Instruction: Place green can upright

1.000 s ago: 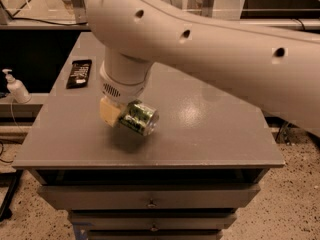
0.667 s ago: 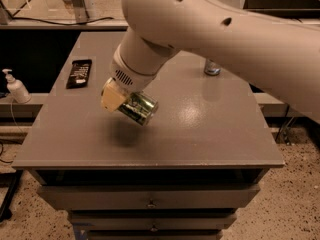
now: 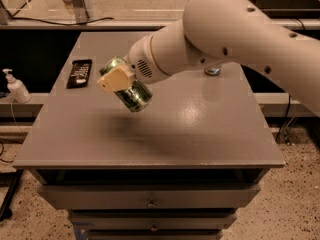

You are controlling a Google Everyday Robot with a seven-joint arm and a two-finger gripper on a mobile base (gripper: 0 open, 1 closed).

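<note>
One green can [image 3: 134,96] hangs tilted above the left middle of the bench [image 3: 200,134], clear of its surface, pinched across its body by the pincer [image 3: 120,81]. Whether the can holds anything cannot be told. One flat dark packet [image 3: 80,73] lies at the bench's left rear. One second can [image 3: 212,72] peeks from under the arm [image 3: 225,29]. One pump bottle [image 3: 16,86] stands beyond the bench's left edge.
</note>
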